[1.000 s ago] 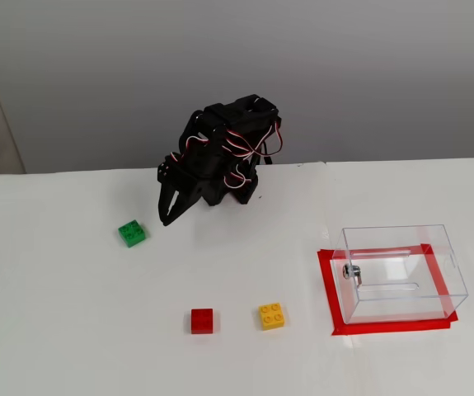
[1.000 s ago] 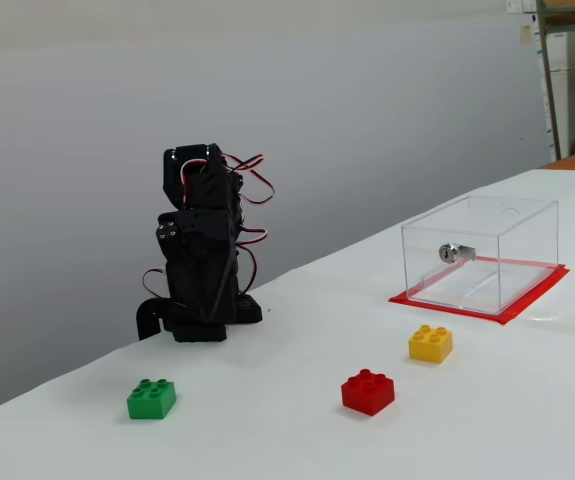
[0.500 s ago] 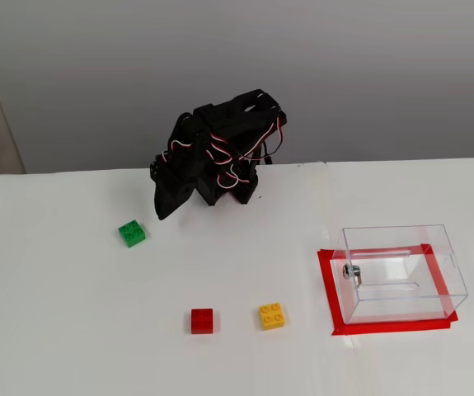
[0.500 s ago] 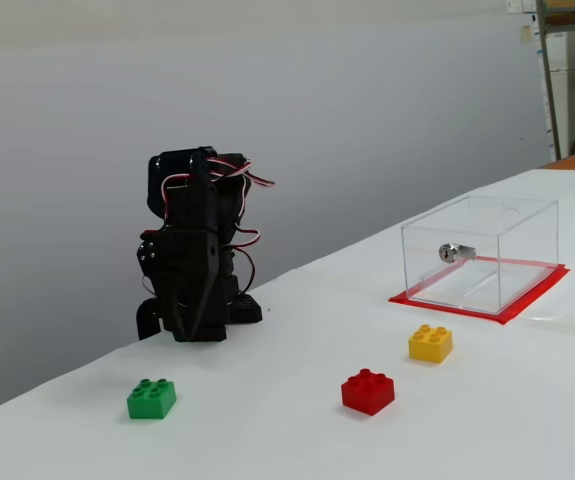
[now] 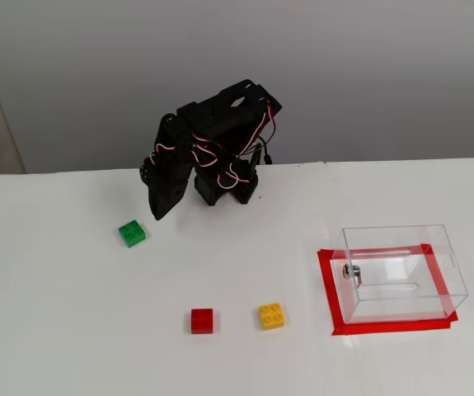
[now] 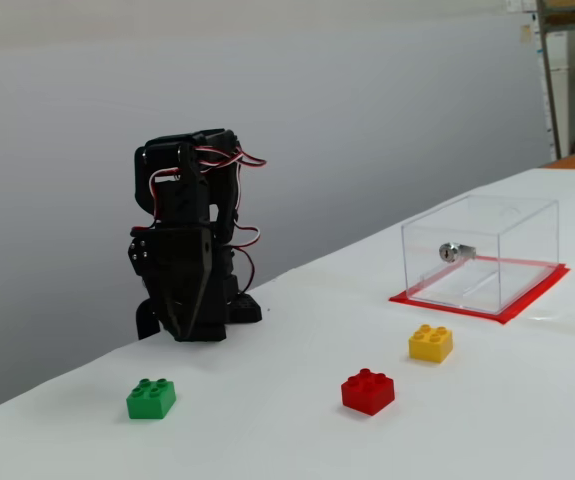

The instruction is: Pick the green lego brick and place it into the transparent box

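The green lego brick (image 5: pixel 133 233) lies on the white table, left of the arm's base; it also shows in the other fixed view (image 6: pixel 151 398) at the front left. The transparent box (image 5: pixel 397 237) stands at the right on a red tape rectangle, with a small metal knob on its left wall; in the other view (image 6: pixel 507 270) it sits at the far right. My gripper (image 5: pixel 161 210) (image 6: pixel 192 335) hangs folded down by the arm's base, shut and empty, a short way right of and behind the green brick.
A red brick (image 5: pixel 203 321) and a yellow brick (image 5: pixel 272 316) lie side by side near the table's front, between the green brick and the box; both show in the other view, red (image 6: pixel 368 391) and yellow (image 6: pixel 431 342). Red tape (image 5: pixel 329 289) frames the box.
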